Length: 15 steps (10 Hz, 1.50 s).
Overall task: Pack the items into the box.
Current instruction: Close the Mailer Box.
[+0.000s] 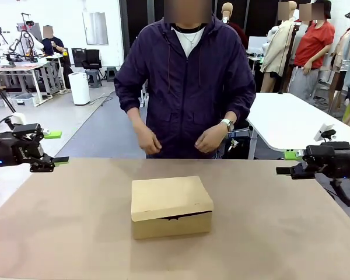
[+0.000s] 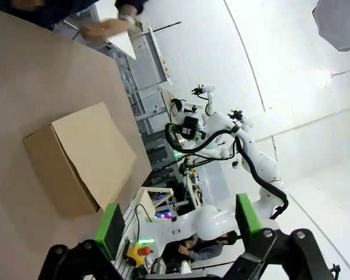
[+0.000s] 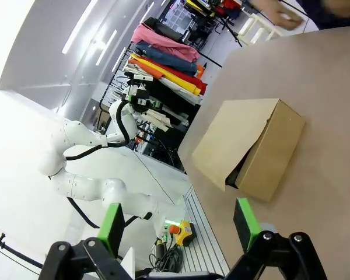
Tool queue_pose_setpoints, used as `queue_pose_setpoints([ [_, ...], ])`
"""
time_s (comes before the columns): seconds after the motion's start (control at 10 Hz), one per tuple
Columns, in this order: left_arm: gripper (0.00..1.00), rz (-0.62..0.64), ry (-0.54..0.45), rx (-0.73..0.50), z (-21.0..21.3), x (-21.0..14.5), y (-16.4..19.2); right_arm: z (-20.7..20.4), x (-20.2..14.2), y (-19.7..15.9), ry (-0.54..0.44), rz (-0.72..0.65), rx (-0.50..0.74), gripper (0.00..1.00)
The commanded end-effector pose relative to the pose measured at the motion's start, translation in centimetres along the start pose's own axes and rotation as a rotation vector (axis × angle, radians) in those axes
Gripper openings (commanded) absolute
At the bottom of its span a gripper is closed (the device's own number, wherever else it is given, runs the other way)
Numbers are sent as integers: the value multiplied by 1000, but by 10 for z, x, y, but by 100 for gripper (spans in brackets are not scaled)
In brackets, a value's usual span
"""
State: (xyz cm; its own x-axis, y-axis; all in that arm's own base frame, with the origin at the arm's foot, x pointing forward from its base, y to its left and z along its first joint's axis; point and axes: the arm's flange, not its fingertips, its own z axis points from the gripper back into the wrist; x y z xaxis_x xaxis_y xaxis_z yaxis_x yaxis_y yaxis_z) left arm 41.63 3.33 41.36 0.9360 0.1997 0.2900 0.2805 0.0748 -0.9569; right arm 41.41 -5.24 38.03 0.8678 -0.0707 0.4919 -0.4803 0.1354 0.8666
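A: Front view — the box (image 1: 171, 206) sits near the middle of the table (image 1: 58, 233), lid flap folded down, with a thin dark gap along the front edge where the flap does not quite meet the wall.

B: And in the wrist views?

A: In the left wrist view the box (image 2: 81, 160) lies on the brown tabletop, seen tilted because the camera is rolled. The right wrist view shows the box (image 3: 245, 149) from its other side, and the flap stands slightly ajar at one corner, dark inside.

B: Does anything touch it?

A: Nothing. The person's hands (image 1: 210, 139) hang separately at waist height behind the far edge of the table, apart from the box.

B: The grippers?

A: The left gripper (image 1: 57, 147) hovers at the left edge of the table, well apart from the box, its jaws spread and holding nothing — its green pads (image 2: 109, 228) stand wide with only open space between them. The right gripper (image 1: 287, 163) hovers at the right edge, also well away, likewise spread and empty; its pads (image 3: 245, 221) are apart in its own wrist view.
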Motion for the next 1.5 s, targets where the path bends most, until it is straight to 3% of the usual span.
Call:
queue_pose_setpoints([
  [0.0,100,-17,-4,-13,1,2,-2,-2,6,1,-4,7,11,100],
  [1.4,100,-17,-4,-13,1,2,-2,-2,6,1,-4,7,11,100],
])
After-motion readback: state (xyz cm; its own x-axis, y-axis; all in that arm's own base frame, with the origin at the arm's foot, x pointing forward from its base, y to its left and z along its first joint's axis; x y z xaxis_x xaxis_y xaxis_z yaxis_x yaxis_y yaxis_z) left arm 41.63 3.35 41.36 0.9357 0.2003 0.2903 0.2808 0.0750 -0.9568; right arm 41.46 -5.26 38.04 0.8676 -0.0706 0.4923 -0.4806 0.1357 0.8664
